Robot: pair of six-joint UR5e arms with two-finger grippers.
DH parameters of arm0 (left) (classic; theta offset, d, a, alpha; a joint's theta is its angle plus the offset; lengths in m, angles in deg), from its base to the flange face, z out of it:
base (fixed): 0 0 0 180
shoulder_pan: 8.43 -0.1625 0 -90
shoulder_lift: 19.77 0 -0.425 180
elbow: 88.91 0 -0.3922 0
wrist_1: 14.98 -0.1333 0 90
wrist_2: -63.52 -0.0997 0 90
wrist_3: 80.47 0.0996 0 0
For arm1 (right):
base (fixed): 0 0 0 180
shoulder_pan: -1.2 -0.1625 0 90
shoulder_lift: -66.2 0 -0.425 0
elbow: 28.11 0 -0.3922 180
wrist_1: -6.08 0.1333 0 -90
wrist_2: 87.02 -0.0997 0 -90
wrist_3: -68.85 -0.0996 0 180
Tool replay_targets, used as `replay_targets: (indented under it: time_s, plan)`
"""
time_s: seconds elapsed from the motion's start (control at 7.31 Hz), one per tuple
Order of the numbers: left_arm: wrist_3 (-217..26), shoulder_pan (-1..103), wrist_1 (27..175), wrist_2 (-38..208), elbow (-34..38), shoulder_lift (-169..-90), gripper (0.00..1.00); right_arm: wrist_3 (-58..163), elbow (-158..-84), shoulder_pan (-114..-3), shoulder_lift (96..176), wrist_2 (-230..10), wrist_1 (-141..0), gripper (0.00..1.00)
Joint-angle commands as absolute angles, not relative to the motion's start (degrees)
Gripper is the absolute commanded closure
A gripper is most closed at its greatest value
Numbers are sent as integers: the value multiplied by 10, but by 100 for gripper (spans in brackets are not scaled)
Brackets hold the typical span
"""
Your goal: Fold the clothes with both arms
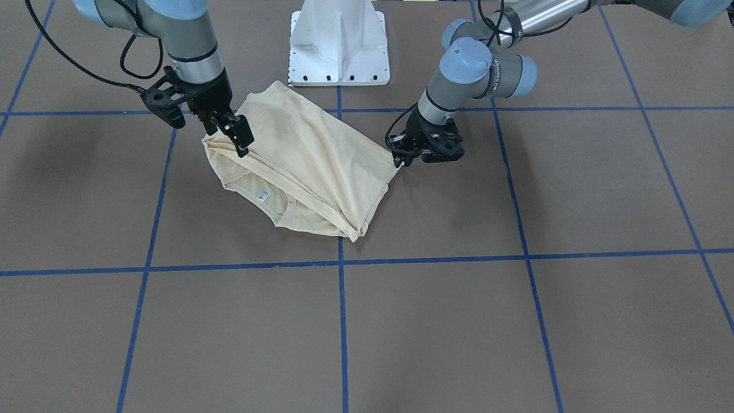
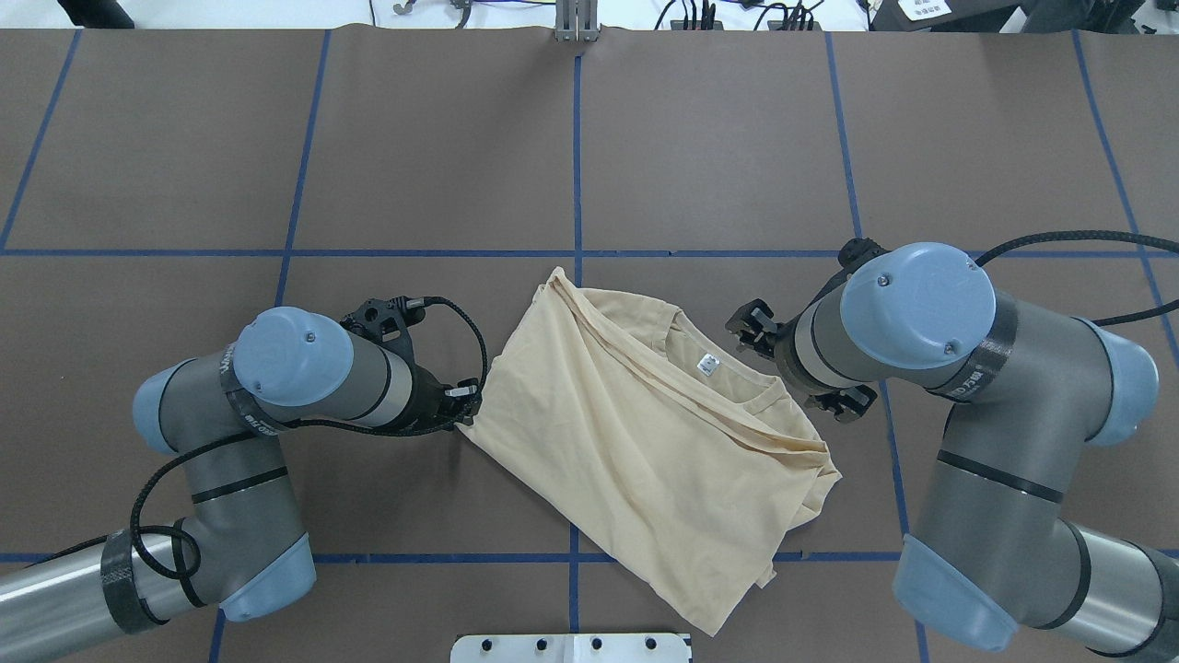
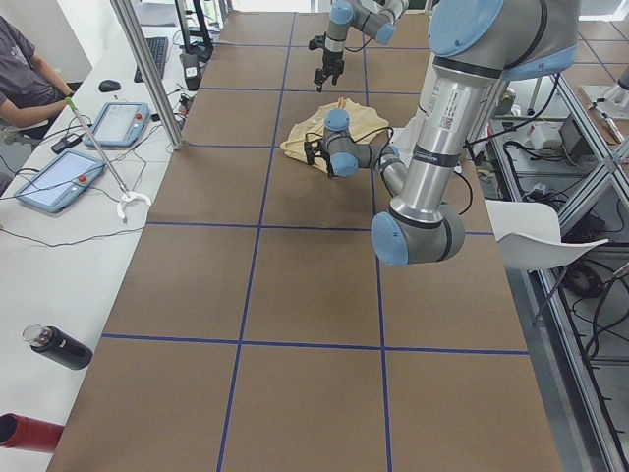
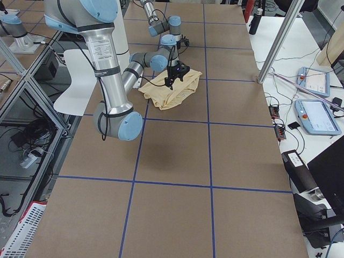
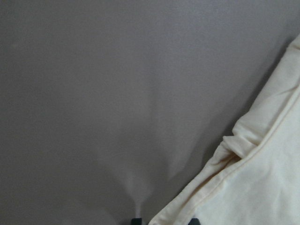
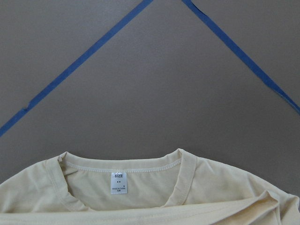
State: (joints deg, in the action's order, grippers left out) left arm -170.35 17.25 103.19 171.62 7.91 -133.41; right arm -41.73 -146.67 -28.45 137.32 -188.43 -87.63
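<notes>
Left gripper [image 1: 401,160]: closing on a corner of the cloth, low at table level; the wrist view shows the cream hem running between the fingertips.
Right gripper [image 1: 228,137]: jaws apart, nothing held, poised over the opposite edge of the cloth, collar side.
Shirt [image 1: 298,160]: pale cream, lying rumpled on the table [image 1: 459,321] between the two grippers, just in front of the white pedestal base [image 1: 339,46] and across the centre tape line [image 1: 342,321]; one side doubled over in a diagonal ridge, neck opening and neck label [image 1: 262,195] face up, turned away from the robot; print not visible.
Step in hand: probably taking hold for spreading or a first proper fold, with one corner being gripped and the other not yet.
Next move: likely calls for lowering the right gripper, pinching the near edge without bunching extra layers, then drawing both ways to flatten the ridge.
Count: one shirt, one label, two arms, two grippers, one pedestal base.
</notes>
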Motion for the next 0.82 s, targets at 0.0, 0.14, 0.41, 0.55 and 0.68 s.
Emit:
replay_targets:
  time_s: [0.0,0.14,0.41,0.55,0.68]
  plan:
    - [-1699,182,1011,1716,85,-1335,100,-418,-1465,-284,1372,-1884,-876,0]
    - [-1662,206,1011,1719,86,-1337,100,-418,-1465,-284,1373,-1884,-876,0]
    - [-1585,270,1012,1718,75,-1352,100,-418,-1465,-283,1373,-1884,-876,0]
    - [-1552,306,1013,1721,32,-1390,100,-417,-1464,-283,1373,-1883,-876,0]
    - [-1551,330,1026,1720,-47,-1450,100,-417,-1460,-282,1373,-1883,-876,0]
